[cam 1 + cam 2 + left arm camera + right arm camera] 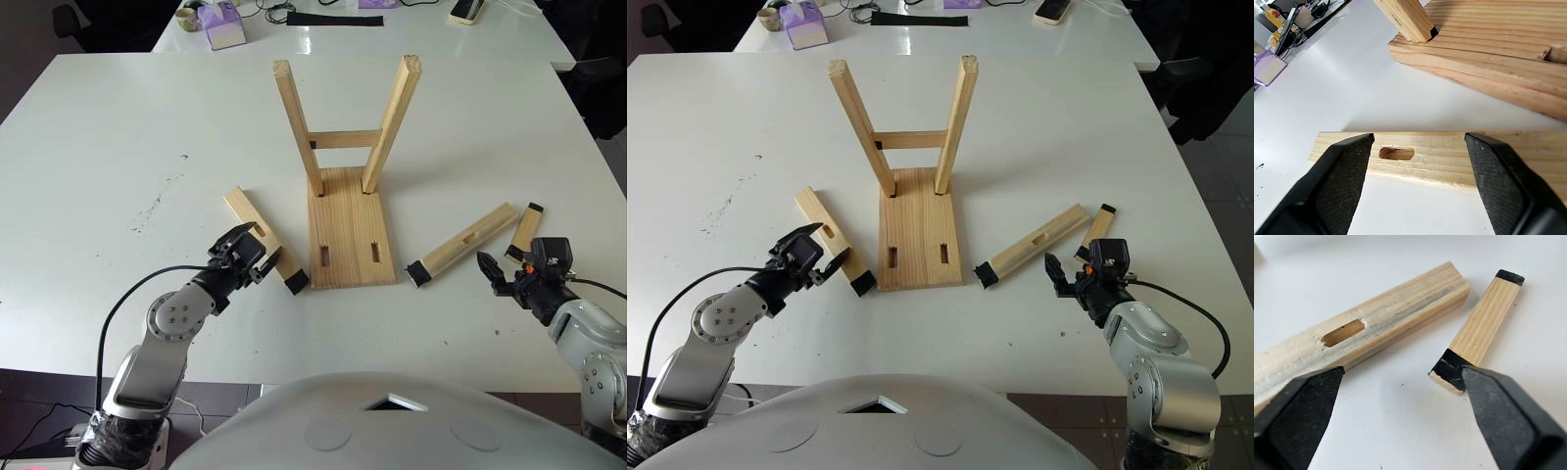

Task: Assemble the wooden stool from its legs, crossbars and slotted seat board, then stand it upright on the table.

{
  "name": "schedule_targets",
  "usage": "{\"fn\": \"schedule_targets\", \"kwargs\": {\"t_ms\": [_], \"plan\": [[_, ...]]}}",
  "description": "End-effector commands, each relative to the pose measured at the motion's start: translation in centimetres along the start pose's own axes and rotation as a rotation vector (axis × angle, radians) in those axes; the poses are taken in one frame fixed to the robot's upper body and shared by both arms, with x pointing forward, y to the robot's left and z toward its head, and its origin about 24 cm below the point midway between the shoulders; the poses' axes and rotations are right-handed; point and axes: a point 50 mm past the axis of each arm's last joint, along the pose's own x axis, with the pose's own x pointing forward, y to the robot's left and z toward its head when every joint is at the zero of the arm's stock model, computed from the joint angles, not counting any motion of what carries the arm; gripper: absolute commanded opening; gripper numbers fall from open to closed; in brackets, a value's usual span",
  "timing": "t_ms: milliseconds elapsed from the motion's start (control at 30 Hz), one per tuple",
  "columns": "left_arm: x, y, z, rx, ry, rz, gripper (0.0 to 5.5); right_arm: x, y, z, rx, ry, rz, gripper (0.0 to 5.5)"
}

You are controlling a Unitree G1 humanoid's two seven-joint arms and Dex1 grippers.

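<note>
The slotted seat board (351, 235) lies flat mid-table. Two legs (392, 122) stand in its far slots, joined by a crossbar (343, 139); its two near slots are bare. A loose leg (257, 227) with a black-tipped end lies left of the board. My left gripper (249, 255) is open just above it, fingers (1347, 181) spaced along the leg's length. A second loose leg (462, 245) and a short crossbar (525, 229) lie to the right. My right gripper (502, 268) is open near the crossbar's (1484, 328) black end, holding nothing.
The white table (118, 147) has wide free room on its left and far side. A second table behind carries a purple tissue box (223, 25), a mug (186, 17) and a phone (466, 10). The near table edge runs just behind both grippers.
</note>
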Motion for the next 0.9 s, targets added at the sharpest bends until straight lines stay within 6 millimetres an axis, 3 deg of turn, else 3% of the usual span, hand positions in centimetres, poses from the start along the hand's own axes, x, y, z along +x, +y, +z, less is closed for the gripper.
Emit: {"fn": "schedule_targets", "kwargs": {"t_ms": [33, 200, 400, 733, 900], "plan": [[0.1, -0.1, -0.2, 0.010, 0.017, -0.020, 3.44, 0.2, -0.2, 0.6, -0.017, -0.043, -0.035, 4.43], [0.4, -0.3, -0.1, 0.009, 0.008, -0.027, 3.44, 1.3, -0.9, 1.2, -0.068, -0.099, -0.080, 4.43], [1.0, -0.1, 0.2, 0.024, -0.006, -0.043, 3.44, 3.1, -1.4, -0.7, -0.083, -0.075, -0.123, 4.43], [1.0, -0.1, 0.0, 0.030, -0.004, -0.053, 3.44, 3.7, -2.2, -2.6, 0.004, -0.044, -0.177, 4.43], [1.1, -0.1, 0.0, 0.031, -0.005, -0.051, 3.44, 3.8, -2.1, -3.2, 0.065, -0.022, -0.182, 3.72]]}}
